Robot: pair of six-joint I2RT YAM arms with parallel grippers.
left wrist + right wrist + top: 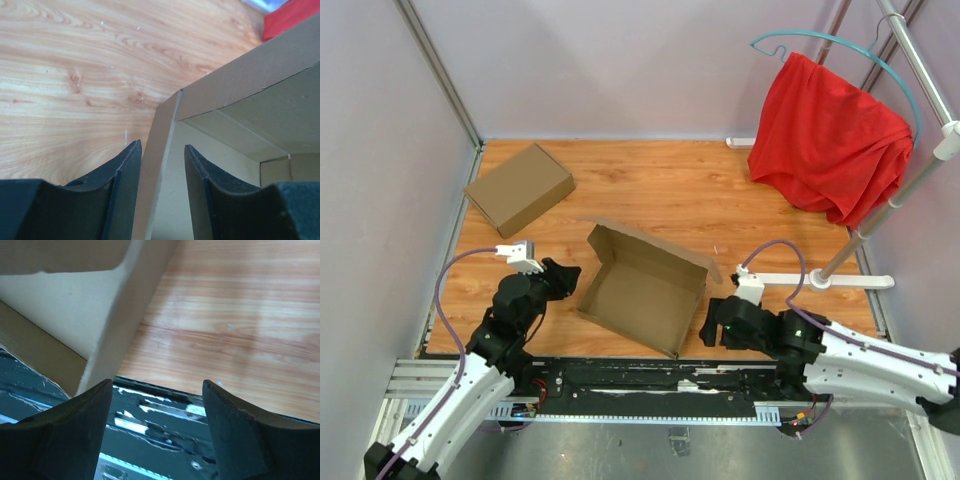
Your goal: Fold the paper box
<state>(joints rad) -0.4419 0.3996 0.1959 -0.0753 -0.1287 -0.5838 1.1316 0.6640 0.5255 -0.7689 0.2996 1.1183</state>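
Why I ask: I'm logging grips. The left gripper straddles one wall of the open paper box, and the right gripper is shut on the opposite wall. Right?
Only the right gripper is wrong: it is open, not shut on the wall. The right wrist view shows the paper box beside it, nothing between its jaws.

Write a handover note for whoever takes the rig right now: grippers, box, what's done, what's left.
The box sits between the arms with its walls up and its lid standing open at the far side.
The left gripper is open, straddling the left wall without clamping it.
The right gripper is open and empty, by the box's near right corner.
Done: the tray shape is formed.
Left: probably closing the lid and tucking it in.
A second, closed box lies far left, apart from both arms.
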